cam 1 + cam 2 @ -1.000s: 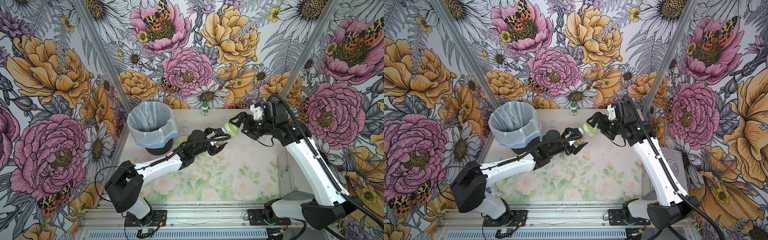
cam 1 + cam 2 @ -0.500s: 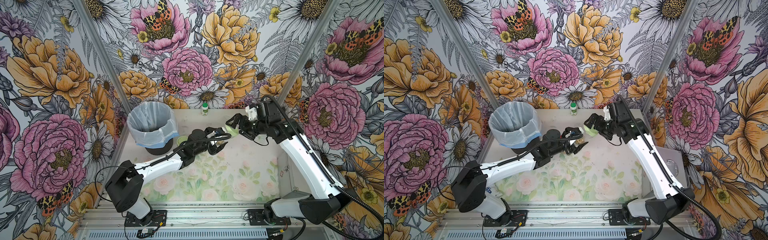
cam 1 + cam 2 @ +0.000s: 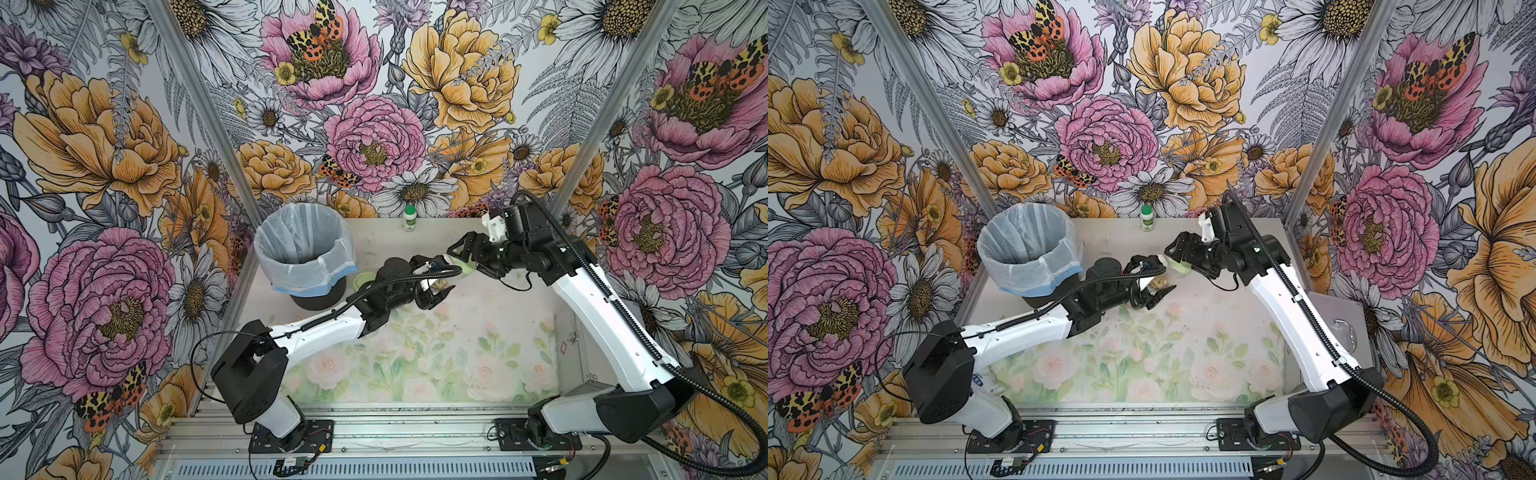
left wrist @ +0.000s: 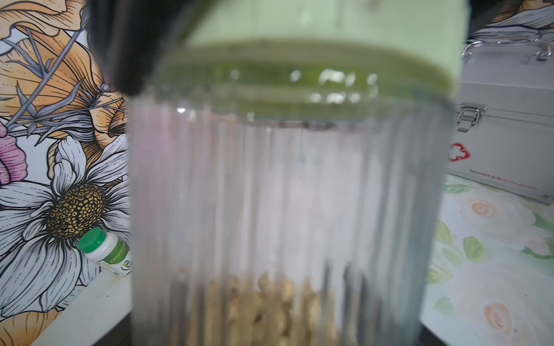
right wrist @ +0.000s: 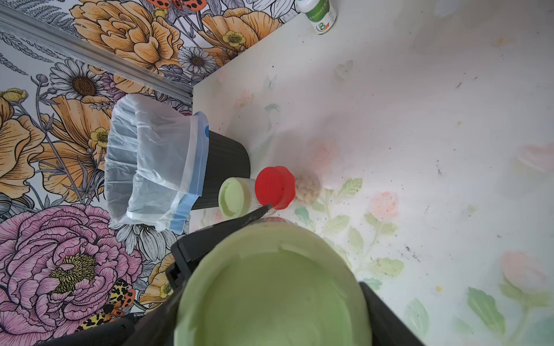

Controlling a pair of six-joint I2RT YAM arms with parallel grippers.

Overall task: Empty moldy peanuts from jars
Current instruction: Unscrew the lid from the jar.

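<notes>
Ribbed glass jar (image 4: 284,194) is off the surface, held in the left gripper (image 3: 432,280), lid end toward the right arm. Moldy peanuts (image 4: 269,305) sit at its base. Pale green lid (image 5: 269,284) is on, with the right gripper (image 3: 465,262) clamped across it; reads as the unscrewing step.

Progress: nothing dumped that I can see, and the lined bin (image 3: 320,297) shows no nuts from above. Two more left: green-lidded jar (image 5: 233,196) and red-lidded jar (image 5: 274,187), lids on, just beside the bin.

Only the right wrist view shows the red one; in both top views the left arm covers it. Only the left wrist view shows the nut level.
</notes>
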